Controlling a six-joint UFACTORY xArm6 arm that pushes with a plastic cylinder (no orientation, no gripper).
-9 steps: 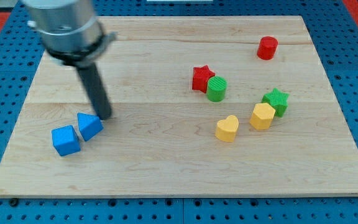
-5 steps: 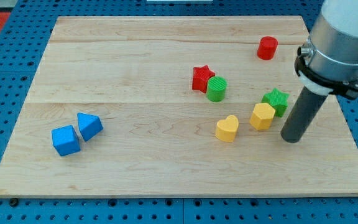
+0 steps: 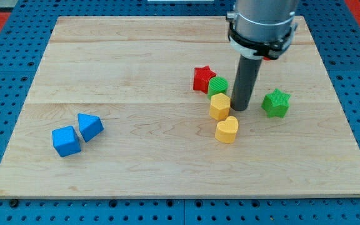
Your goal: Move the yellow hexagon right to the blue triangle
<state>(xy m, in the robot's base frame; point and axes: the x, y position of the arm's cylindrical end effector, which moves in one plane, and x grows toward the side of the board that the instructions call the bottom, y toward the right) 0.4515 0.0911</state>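
The yellow hexagon (image 3: pixel 219 106) lies near the board's middle, just below the green cylinder (image 3: pixel 217 85) and above the yellow heart (image 3: pixel 227 129). My tip (image 3: pixel 240 107) stands right beside the hexagon, on its right side, touching or nearly touching it. The blue triangle (image 3: pixel 90 126) lies far off at the view's lower left, with the blue cube (image 3: pixel 65 140) against its left side.
A red star (image 3: pixel 202 79) sits left of the green cylinder. A green star (image 3: pixel 275 103) lies right of my tip. A red cylinder is mostly hidden behind the arm (image 3: pixel 261 25) near the view's top right. The wooden board (image 3: pixel 167 181) rests on a blue pegboard.
My tip swung from the blue triangle to the right of the blocks, then left. The yellow hexagon slid left, away from the green star, to below the green cylinder.
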